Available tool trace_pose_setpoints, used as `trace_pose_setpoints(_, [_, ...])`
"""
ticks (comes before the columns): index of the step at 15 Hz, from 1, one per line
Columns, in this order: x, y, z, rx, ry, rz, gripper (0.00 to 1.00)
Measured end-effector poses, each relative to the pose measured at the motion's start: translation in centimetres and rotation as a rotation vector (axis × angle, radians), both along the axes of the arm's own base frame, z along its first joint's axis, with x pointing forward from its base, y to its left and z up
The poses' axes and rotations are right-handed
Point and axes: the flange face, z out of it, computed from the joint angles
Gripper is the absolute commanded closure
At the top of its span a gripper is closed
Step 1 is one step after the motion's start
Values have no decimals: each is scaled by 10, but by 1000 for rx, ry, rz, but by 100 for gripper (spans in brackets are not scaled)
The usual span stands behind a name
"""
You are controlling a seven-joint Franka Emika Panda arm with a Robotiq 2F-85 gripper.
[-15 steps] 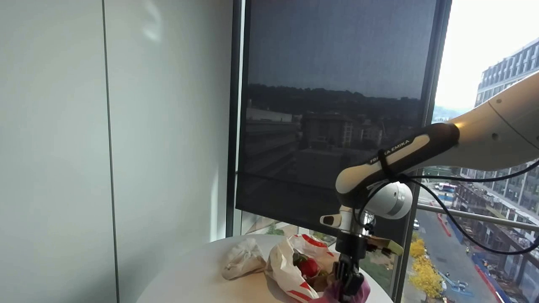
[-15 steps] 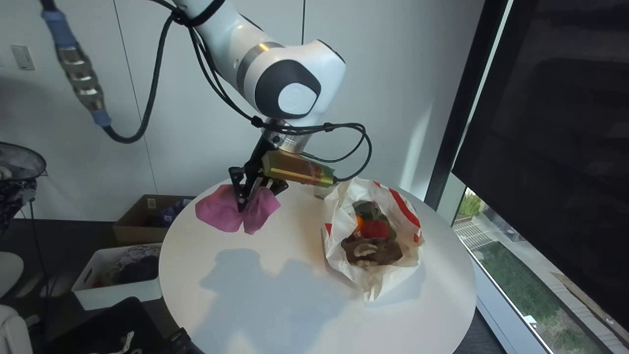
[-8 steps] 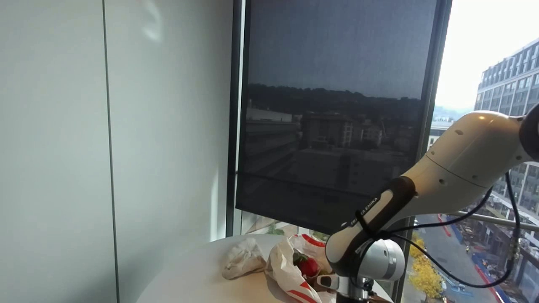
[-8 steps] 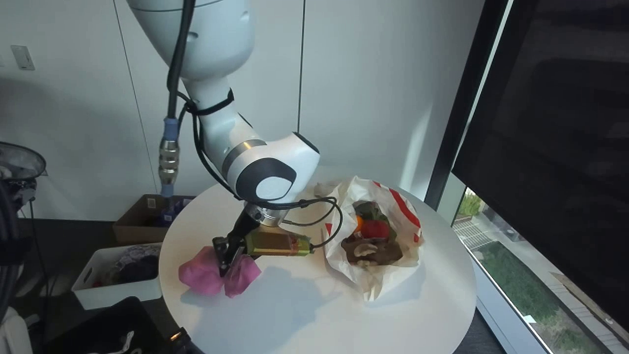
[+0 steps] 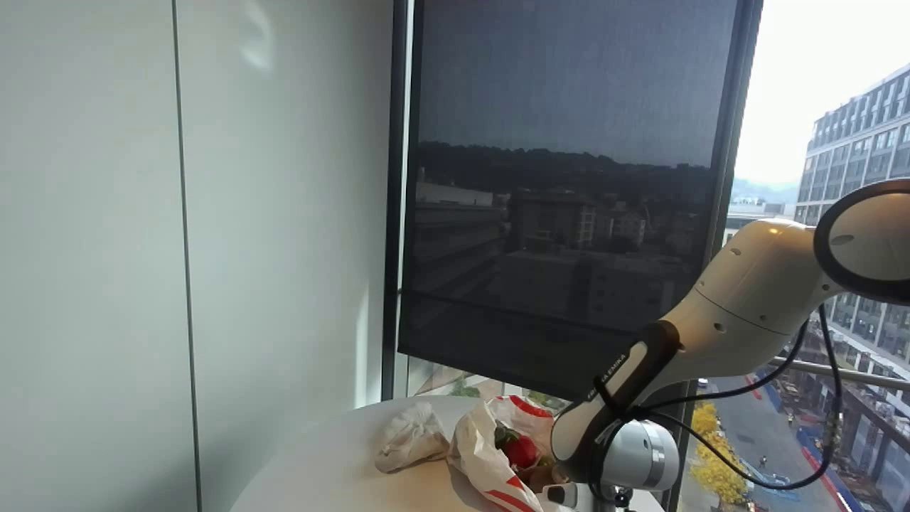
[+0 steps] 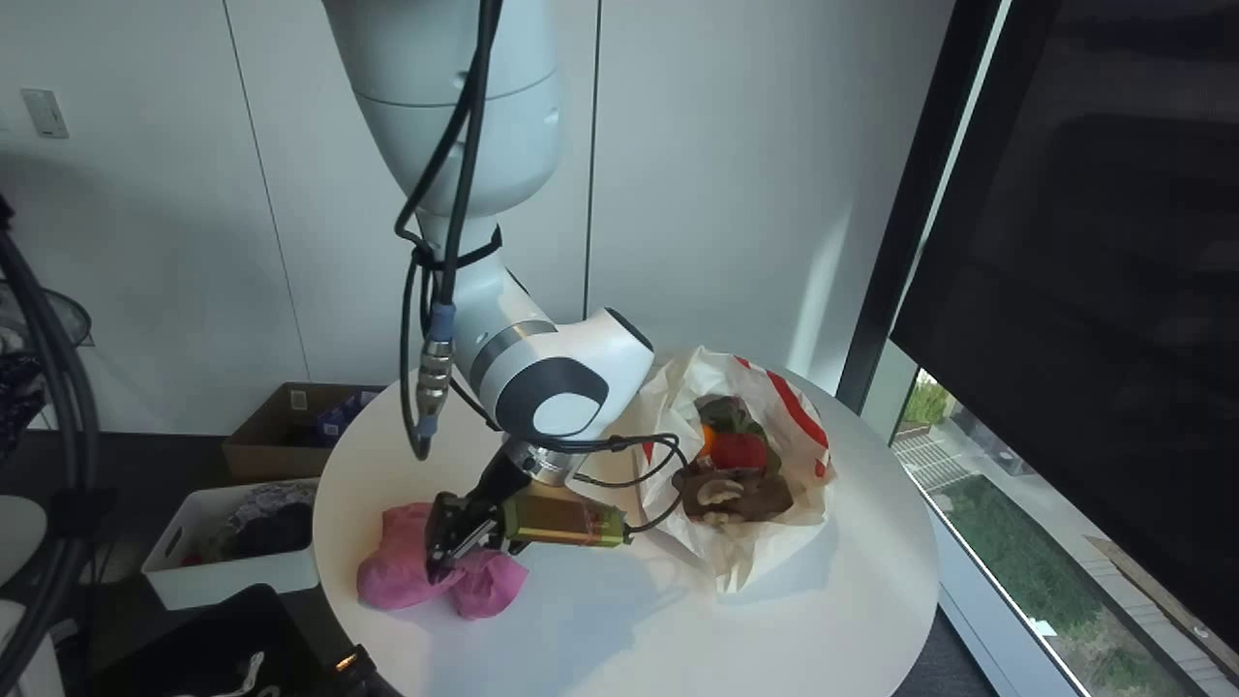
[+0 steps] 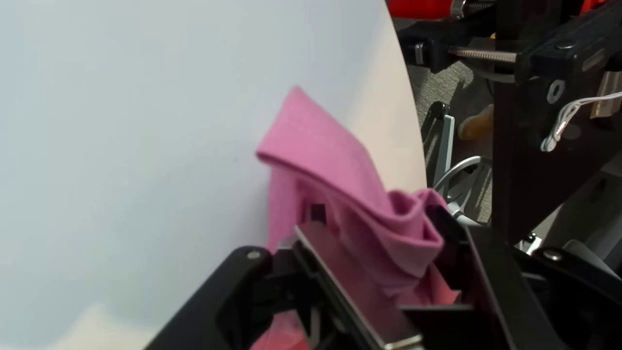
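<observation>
Wall (image 5: 291, 213), pale and panelled, a thin dark seam running down it

Window shade (image 5: 569, 213), dark, drawn low, the view showing dimly through

Robot arm (image 5: 746, 299), one, white with black trim, bent at its joints, the far end turned down

Round table (image 6: 755, 639), one, white top, partly in shadow

Cardboard box (image 6: 266, 465), brown, open, set low near the wall

White bin (image 6: 232, 586), just in front of the box, dark and grey fabric (image 6: 276, 528) heaped inside

White bag (image 6: 765, 557), crumpled, red-striped, on the table with its mouth open

Pink cloth (image 7: 357, 194), one, the piece that takes my eye: plain and matte; lying on the table near its rim, on the side away from the bag; pinched-looking at the middle, puffed into two soft lobes, rather like a bow; seen from the wrist, a folded corner pokes out to a blunt point, its edge a thin darker line, while the middle gathers into a looped ruffle; bright rose for the most part, redder low down

Gripper (image 7: 381, 218), black, at the cloth's gathered middle; jaws parted, released, the folds sitting between them; whether they brush either side I cannot tell

Red item (image 6: 738, 451), rounded, inside the bag among green, orange and brown ones, too dim to name
</observation>
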Motion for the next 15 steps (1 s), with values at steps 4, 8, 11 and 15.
trace_pose_setpoints(4, [42,-13,51,10,-128,-64,0])
trace_pose_setpoints(8, [87,-45,83,-20,-254,-244,0])
trace_pose_setpoints(11, [115,-71,80,-51,-335,-384,0])
trace_pose_setpoints(15, [151,-83,59,-111,-524,-480,0])
